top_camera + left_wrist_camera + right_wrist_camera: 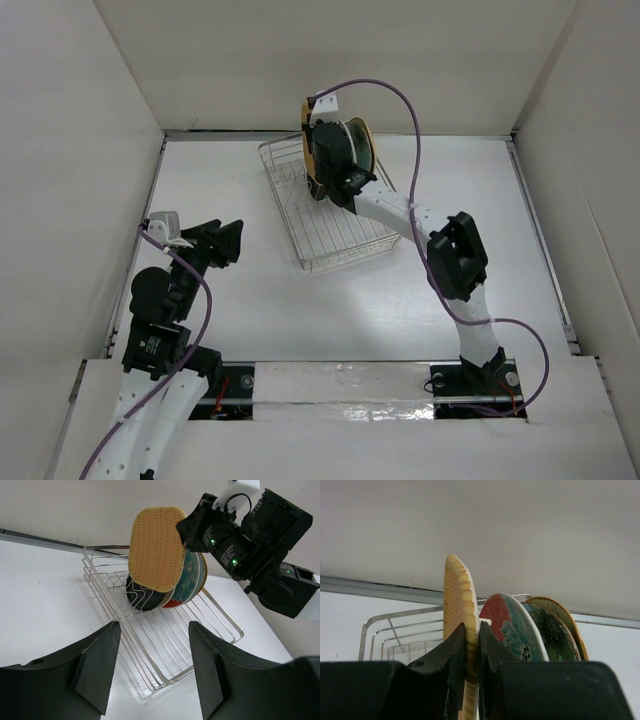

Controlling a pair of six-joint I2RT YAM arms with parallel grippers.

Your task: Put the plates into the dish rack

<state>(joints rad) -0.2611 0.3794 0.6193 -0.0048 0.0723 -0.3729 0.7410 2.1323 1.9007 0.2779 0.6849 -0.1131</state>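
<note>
My right gripper (472, 630) is shut on the rim of the orange-tan woven-look plate (460, 605) and holds it upright over the silver wire dish rack (150, 645). In the left wrist view the plate (156, 547) hangs in front of several plates standing in the rack: a black one (142, 597) and the red and teal one (189, 582). The right wrist view shows the red and teal plate (512, 625) and a green-flowered plate (552, 630) just behind. My left gripper (152, 672) is open and empty, well short of the rack. From above the rack (325, 205) sits mid-back.
White walls enclose the table on three sides. The rack's near half (175, 645) holds no plates. A metal rail runs along the back wall (40, 541).
</note>
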